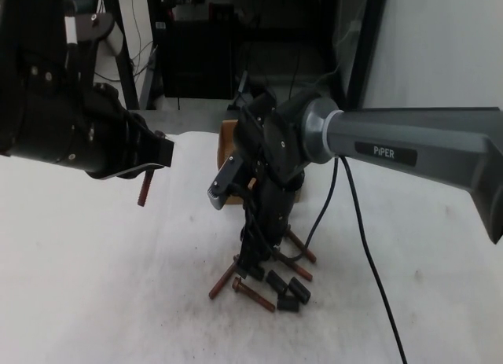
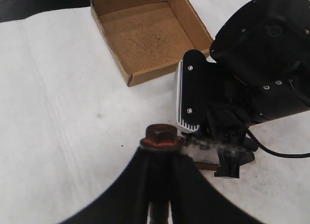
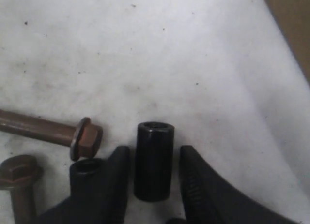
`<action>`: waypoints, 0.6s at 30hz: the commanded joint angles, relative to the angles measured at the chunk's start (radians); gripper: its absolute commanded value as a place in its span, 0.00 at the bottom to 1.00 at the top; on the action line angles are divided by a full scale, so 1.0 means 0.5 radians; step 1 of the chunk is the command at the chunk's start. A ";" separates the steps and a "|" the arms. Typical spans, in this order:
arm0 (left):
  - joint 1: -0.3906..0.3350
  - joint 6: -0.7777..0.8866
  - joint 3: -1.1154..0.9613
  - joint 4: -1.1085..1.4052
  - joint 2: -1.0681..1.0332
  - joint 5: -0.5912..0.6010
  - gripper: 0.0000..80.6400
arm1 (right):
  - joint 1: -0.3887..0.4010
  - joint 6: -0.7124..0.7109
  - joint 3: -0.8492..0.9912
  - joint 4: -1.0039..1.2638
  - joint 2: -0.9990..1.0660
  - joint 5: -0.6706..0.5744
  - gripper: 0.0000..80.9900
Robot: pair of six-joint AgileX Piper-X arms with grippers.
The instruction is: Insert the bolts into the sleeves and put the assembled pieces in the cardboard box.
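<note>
A white cloth-covered bench [image 1: 94, 285] was seen beneath both arms. The right arm [image 1: 416, 148], grey and black, was stretched in over it from the right side of the high view and bent down at the wrist; a short line of white print was borne on its grey link. The black left arm [image 1: 63, 120] was held above the bench on the opposite side.

An open brown cardboard box [image 2: 145, 37] with a corrugated floor was set on the cloth beyond the right arm's wrist, nothing being seen inside it.

The left gripper [image 2: 160, 156] was clenched on a rust-brown hex-headed bolt [image 2: 160, 136]. The bolt was gripped just under its flanged head, and in the high view its threaded shank was seen hanging down clear of the cloth.

The right gripper [image 3: 155, 154] was lowered to the cloth with its fingers parted. A black cylindrical sleeve [image 3: 154, 166] lay on its side between them, with a slim gap seen on each side, so nothing was grasped.

A second black sleeve [image 3: 87, 167] was found just outside one finger, its bore showing. Two loose brown bolts [image 3: 43, 129] were lying near it.

In the high view, further bolts [image 1: 222, 279] and short black sleeves [image 1: 299, 289] were scattered close around the right gripper.
</note>
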State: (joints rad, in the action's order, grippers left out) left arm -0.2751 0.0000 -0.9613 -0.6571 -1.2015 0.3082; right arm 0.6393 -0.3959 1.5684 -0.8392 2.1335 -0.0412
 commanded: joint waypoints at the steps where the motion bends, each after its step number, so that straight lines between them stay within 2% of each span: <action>1: 0.006 0.000 -0.005 0.019 0.022 0.000 0.00 | -0.006 -0.016 -0.003 0.009 0.019 0.027 0.42; 6: 0.006 0.000 -0.005 0.019 0.022 0.000 0.00 | -0.006 -0.016 -0.003 0.028 0.019 0.027 0.40; 10: 0.006 0.000 -0.005 0.019 0.022 0.000 0.00 | -0.006 -0.016 -0.003 0.022 0.019 0.027 0.25; 14: 0.006 0.000 -0.005 0.019 0.022 0.000 0.00 | -0.006 -0.016 -0.003 0.022 0.019 0.027 0.04; 18: 0.006 0.000 -0.005 0.019 0.022 0.000 0.00 | -0.006 -0.016 -0.003 0.034 0.019 0.027 0.01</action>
State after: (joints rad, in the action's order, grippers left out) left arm -0.2751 0.0000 -0.9613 -0.6571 -1.2015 0.3082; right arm 0.6393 -0.3959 1.5684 -0.8346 2.1335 -0.0334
